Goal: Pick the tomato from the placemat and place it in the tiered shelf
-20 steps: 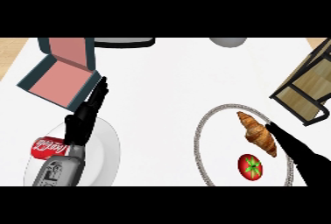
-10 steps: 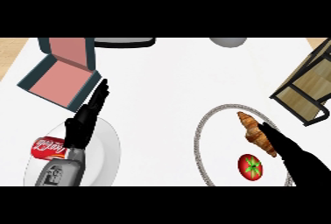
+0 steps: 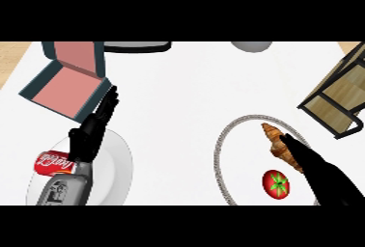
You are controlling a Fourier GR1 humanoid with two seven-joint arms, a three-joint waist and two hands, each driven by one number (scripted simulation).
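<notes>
A kitchen: white counter (image 3: 178,96) set with plate (image 3: 121,159), croissant (image 3: 279,144), tomato (image 3: 277,183) and soda can (image 3: 53,163).

A white counter top (image 3: 192,82) fills the view, evenly lit — a strip of pale wood-toned surface (image 3: 13,55) shows past its upper left corner.
</notes>
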